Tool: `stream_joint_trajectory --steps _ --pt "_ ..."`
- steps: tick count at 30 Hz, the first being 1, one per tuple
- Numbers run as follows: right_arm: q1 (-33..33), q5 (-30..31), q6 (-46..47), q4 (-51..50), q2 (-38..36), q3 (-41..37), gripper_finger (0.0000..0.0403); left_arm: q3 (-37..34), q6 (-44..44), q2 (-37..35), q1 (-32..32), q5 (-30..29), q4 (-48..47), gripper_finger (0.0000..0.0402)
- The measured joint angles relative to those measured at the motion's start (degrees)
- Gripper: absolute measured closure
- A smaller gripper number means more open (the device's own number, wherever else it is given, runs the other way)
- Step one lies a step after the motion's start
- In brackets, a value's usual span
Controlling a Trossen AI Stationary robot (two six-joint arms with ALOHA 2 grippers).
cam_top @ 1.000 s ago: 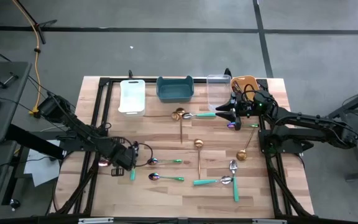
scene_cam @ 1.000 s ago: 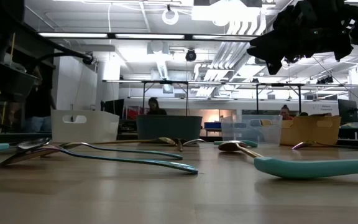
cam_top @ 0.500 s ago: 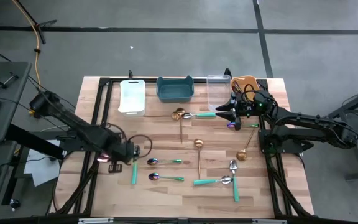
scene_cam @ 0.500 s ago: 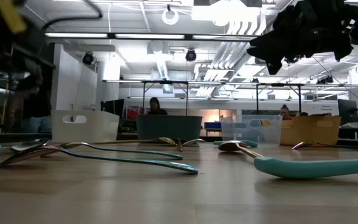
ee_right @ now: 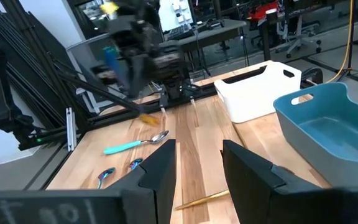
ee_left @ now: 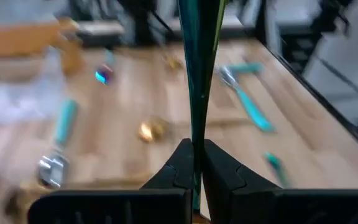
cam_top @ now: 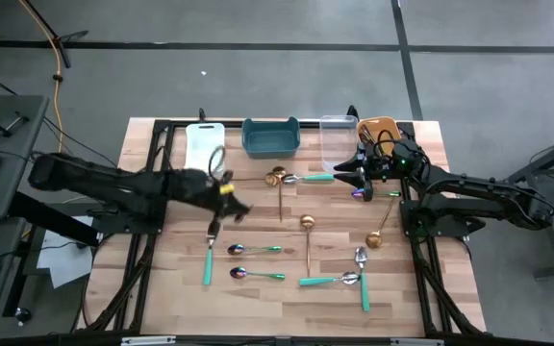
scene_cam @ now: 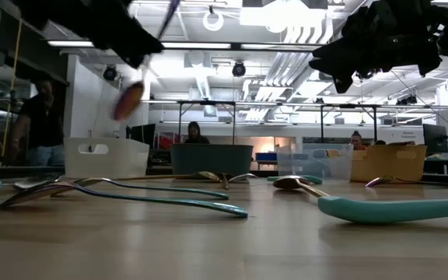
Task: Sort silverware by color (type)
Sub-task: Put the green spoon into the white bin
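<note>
my left gripper (ee_left: 194,163) is pinched tight on a dark teal utensil (ee_left: 199,74), lifted above the table (cam_top: 258,293); a teal-handled spoon (cam_top: 207,259) lies just below it; my right gripper (cam_top: 356,179) hangs part-spread near the clear bin (cam_top: 335,142)

Left arm: reaches from the table's left edge toward its middle, raised above the surface.
Left gripper (cam_top: 221,192): fingers (ee_left: 179,163) pressed together on a thin teal handle.
Right arm: folded along the table's right side, held still.
Right gripper (cam_top: 357,173): raised near the far right corner, fingers (ee_right: 160,169) parted.
</note>
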Motion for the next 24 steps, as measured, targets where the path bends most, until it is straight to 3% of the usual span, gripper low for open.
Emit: stream_joint_trajectory --steps 7,10,24 --pt "2.4 5.47 0.92 2.15 -0.01 0.0 0.0277 -12.71 -1.78 0.67 13.85 6.11 35.39 0.0396" --pt "3.86 7.47 -1.45 3.49 0.0 0.02 0.0277 -15.26 -2.53 0.61 15.95 6.53 43.61 0.0396" --pt "6.67 10.86 -4.42 6.52 -0.02 0.04 0.0277 -15.87 -1.99 0.65 16.49 5.87 45.78 0.0396"
